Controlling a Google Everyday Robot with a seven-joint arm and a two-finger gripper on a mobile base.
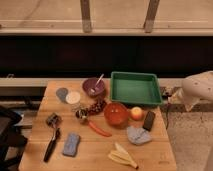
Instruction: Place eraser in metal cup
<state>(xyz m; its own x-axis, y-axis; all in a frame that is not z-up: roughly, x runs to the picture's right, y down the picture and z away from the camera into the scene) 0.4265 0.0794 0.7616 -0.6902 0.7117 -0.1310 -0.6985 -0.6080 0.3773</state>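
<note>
My gripper [170, 95] is off the right side of the wooden table [97, 156], just past the green tray [135, 89]. It hangs by the table edge, up in the air. Its two fingers are apart and there is nothing in them.

The eraser [148, 120] lies on the table near the right edge. It is a small dark block. It sits just beside the orange fruit [136, 113], on the fruit's right. A crumpled grey cloth [138, 135] lies just in front of it. My gripper is not touching the eraser.

The metal cup [82, 115] is on the other side of the orange bowl [116, 114], near the middle of the table. It is small and shiny. It stands right by the dark grapes [96, 106], and a red pepper [99, 129] lies close in front of it. The cup is too small for me to see inside.

The orange bowl and the fruit sit between the eraser and the cup, so the two are well apart.
</note>
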